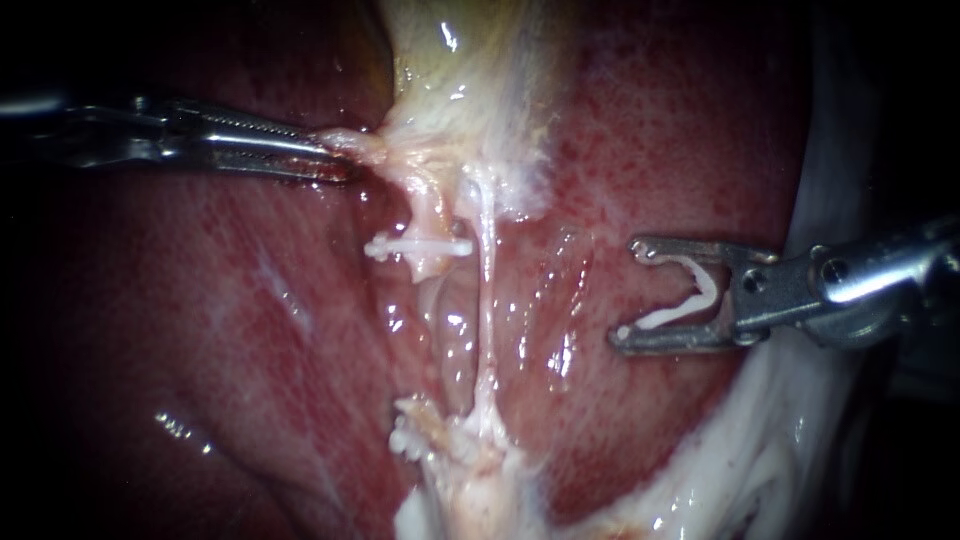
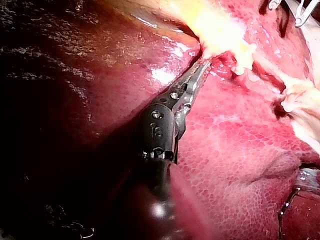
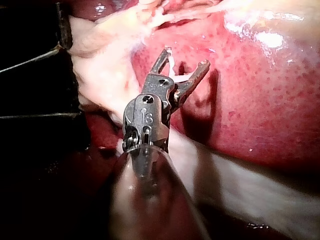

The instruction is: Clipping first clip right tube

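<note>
Endoscope, liver (image 1: 200,300) filling the field, dark red and wet. Gallbladder (image 1: 450,60) hangs in from 12 o'clock, pale yellow, narrowing toward centre. Left instrument (image 1: 335,158) enters from 9 to 10 o'clock; its jaws lie nearly together and pinch the pale tissue (image 1: 365,145) at the gallbladder's lower edge, which is stretched toward 9 o'clock. The left wrist view agrees: slim toothed jaws closed on the yellowish tissue just ahead of them. Two strands run from the gallbladder toward 6 o'clock. Left tube (image 1: 430,210), the thicker, carries a placed clip (image 1: 420,245), white, lying crosswise just left of centre, its 3 o'clock end very near the other strand; whether it touches I cannot tell. Right tube (image 1: 487,290), the task's thing, sits at centre: a thin pale strand, taut, running from 12 to 6 o'clock into a frayed white stump (image 1: 470,440). It is bare along its visible length. Right instrument (image 1: 630,293) enters from 3 o'clock and hangs over the liver, well apart from the right tube on its 3 o'clock side, mouth facing 9 o'clock. Jaws stand wide, a loaded clip (image 1: 690,300) seated between them, a white open V with one leg against each jaw. The right wrist view shows the same: forked jaws spread, white clip in the crotch, liver ahead and beneath. A white band (image 1: 780,440) borders the liver from 4 to 6 o'clock and passes under the right shaft.
</note>
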You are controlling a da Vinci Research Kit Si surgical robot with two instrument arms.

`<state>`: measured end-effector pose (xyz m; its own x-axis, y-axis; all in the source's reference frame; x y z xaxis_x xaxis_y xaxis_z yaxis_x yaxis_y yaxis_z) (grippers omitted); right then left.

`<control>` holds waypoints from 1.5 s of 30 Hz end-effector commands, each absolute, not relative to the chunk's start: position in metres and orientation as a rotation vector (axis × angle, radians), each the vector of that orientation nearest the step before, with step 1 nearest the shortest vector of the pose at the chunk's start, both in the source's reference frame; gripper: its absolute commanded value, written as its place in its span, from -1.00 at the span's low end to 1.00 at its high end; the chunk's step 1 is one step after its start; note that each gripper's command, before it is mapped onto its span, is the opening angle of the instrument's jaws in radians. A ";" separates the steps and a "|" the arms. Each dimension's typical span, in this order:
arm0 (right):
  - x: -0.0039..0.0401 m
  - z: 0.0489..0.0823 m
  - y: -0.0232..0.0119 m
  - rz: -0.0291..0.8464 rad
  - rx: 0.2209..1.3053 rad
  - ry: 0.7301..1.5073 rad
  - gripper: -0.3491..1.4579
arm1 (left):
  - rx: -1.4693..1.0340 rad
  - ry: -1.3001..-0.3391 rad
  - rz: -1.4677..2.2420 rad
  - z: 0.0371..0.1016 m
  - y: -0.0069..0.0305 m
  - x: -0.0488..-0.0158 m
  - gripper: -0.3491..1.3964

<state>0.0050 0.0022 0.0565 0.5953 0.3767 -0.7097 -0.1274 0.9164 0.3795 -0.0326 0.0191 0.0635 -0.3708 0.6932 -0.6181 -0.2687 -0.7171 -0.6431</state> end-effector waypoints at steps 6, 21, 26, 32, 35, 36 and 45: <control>0.0050 0.0565 0.0021 0.295 0.310 0.888 -0.06 | -1.247 -0.573 2.097 0.0601 0.0210 -0.0302 -1.00; 0.0102 0.0571 0.0004 0.346 0.465 0.983 -0.06 | -1.268 -0.532 2.101 0.0576 0.0216 -0.0294 -1.00; 0.0133 0.0591 -0.0011 0.376 0.502 0.974 -0.06 | -1.268 -0.531 2.101 0.0577 0.0215 -0.0294 -1.00; 0.0154 0.0620 -0.0023 0.399 0.545 0.970 -0.06 | -1.268 -0.531 2.101 0.0577 0.0215 -0.0295 -1.00; 0.0162 0.0631 -0.0024 0.416 0.577 0.984 -0.06 | -1.268 -0.530 2.101 0.0578 0.0215 -0.0295 -1.00; 0.0164 0.0634 -0.0024 0.421 0.586 0.991 -0.06 | -1.268 -0.530 2.101 0.0578 0.0215 -0.0295 -1.00; 0.0185 0.0646 -0.0021 0.472 0.704 1.063 -0.06 | -1.268 -0.530 2.101 0.0578 0.0215 -0.0295 -1.00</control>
